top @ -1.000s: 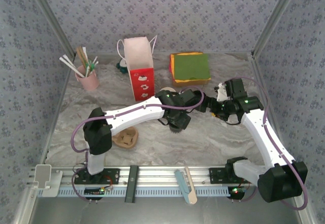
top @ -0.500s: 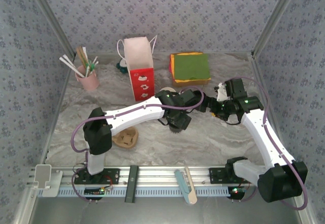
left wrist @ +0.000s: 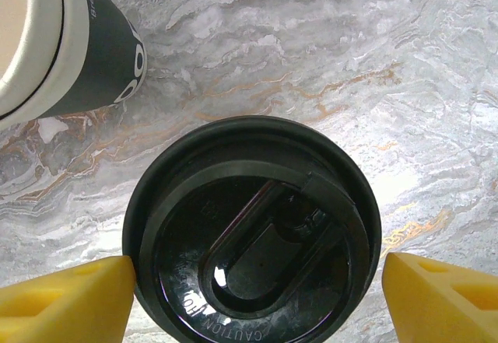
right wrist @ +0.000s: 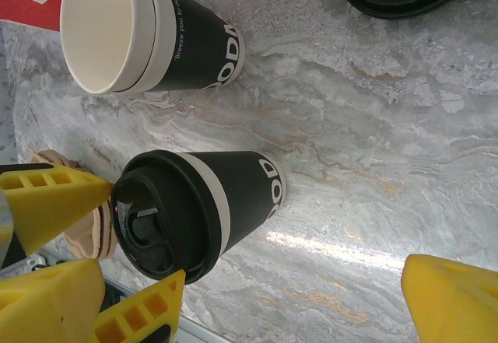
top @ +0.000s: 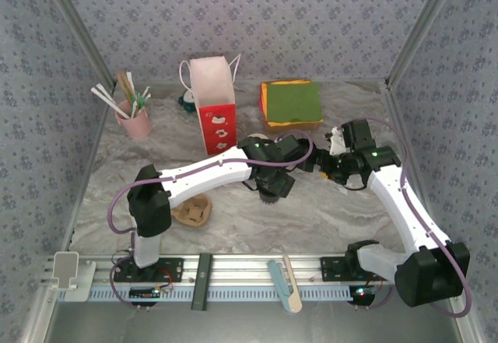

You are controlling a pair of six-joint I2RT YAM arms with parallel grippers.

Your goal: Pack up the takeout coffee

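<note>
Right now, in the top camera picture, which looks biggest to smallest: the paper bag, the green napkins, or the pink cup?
1. paper bag
2. green napkins
3. pink cup
The bag stands tall, so its top is nearer the camera and it may look bigger than it is.

Lidded cup (left wrist: 253, 234) inside spread end effector (left wrist: 258, 269); open cup (left wrist: 70, 40) upper left

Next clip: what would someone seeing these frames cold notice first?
The black lid of the lidded cup sits dead centre in the left wrist view, with the left gripper straddling it, its yellow fingers on either side. A second, unlidded cup stands close beside it. In the top view, a tall pink and red paper bag stands toward the back of the marbled table.
</note>
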